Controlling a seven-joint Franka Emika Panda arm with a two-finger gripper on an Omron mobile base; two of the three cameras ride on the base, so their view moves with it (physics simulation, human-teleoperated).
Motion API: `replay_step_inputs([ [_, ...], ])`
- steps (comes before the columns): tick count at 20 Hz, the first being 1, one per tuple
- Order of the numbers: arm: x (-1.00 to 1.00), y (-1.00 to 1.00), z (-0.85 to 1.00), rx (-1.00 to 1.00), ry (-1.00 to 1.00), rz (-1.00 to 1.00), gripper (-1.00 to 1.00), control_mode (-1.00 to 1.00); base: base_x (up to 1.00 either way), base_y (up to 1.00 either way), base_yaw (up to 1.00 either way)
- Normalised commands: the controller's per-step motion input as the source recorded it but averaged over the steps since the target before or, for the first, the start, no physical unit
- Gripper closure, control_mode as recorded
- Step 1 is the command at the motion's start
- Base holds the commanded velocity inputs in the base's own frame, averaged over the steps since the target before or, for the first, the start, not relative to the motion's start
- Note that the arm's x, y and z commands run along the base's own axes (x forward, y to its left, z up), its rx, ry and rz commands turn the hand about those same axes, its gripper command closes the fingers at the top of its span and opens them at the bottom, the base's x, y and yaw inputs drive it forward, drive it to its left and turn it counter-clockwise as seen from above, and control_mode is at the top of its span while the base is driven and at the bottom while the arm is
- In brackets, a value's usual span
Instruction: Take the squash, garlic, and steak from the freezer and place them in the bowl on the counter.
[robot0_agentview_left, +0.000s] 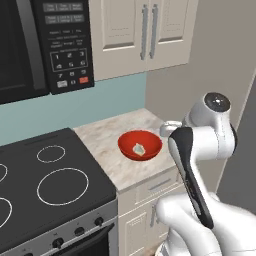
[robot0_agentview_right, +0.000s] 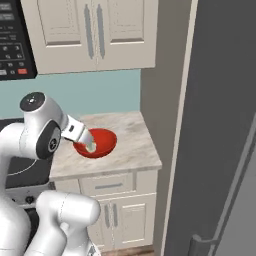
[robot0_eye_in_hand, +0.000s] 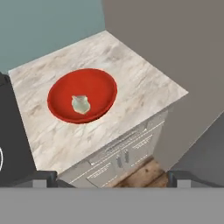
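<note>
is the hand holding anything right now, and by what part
Nothing is held: the hand is open and empty above the counter, and the garlic lies in the bowl.

One red bowl (robot0_eye_in_hand: 59, 107) on the tabletop (robot0_eye_in_hand: 140, 83), ahead of the jaws; one garlic (robot0_eye_in_hand: 80, 104) inside it.

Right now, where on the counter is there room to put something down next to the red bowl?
The counter has bare stone between the bowl and the grey side wall, and a strip between the bowl and the front edge. A narrower strip runs between the bowl and the black stovetop. The bowl itself holds the garlic, with room around it.
</note>
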Motion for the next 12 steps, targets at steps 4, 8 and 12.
replay_step_inputs([
  [4, 0.00, 0.00, 0.00, 0.00, 0.00, 0.00, -1.00, 1.00, -1.00, -0.09, -0.48],
  [8, 0.00, 0.00, 0.00, 0.00, 0.00, 0.00, -1.00, 1.00, -1.00, 0.10, -0.70],
  [12, 0.00, 0.00, 0.00, 0.00, 0.00, 0.00, -1.00, 1.00, -0.89, 0.24, -0.81],
])
